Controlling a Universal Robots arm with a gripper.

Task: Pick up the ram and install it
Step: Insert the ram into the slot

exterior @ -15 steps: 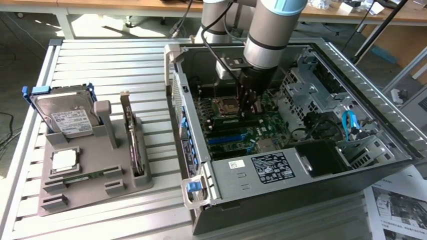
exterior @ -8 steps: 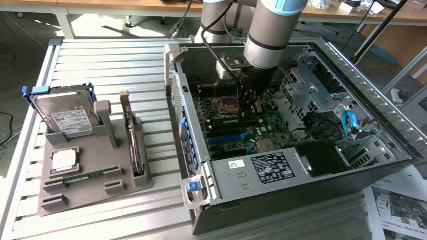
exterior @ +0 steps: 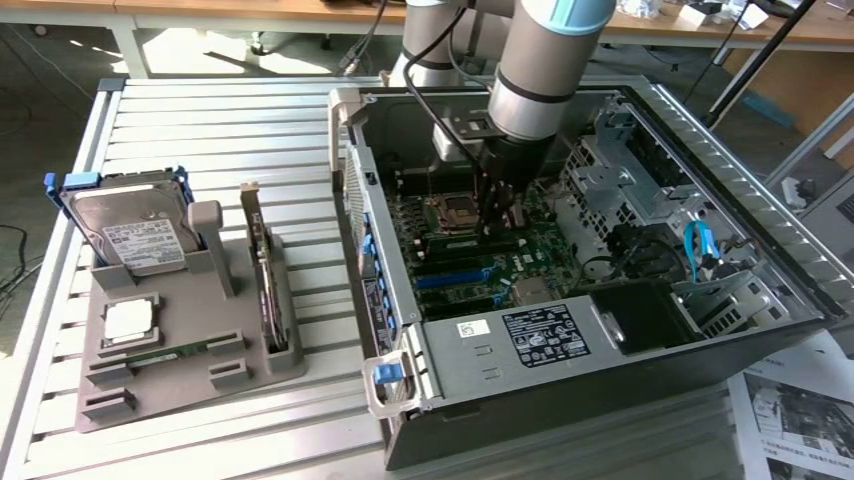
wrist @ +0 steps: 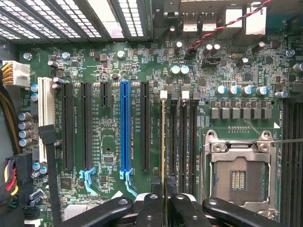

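Wrist view: the gripper (wrist: 165, 202) clenches the ram (wrist: 164, 142), edge-on at the memory slot (wrist: 164, 95) farthest from the open processor socket (wrist: 238, 177); the exterior view shows the arm (exterior: 541, 70) inside the open computer case (exterior: 747, 200).

Ram (wrist: 164, 142) seen edge-on; one end hidden inside the pincer (wrist: 165, 201). Arm (exterior: 541, 70) cropped at exterior view's twelve o'clock.

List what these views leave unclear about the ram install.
- Whether the ram is fully seated: the wrist view shows it edge-on; in the exterior view the gripper covers part of its slot, and the rest is small and dark.
- The slot's near latch: wrist view, behind the fingers.
- Text on the hard drive label: exterior view, too small.
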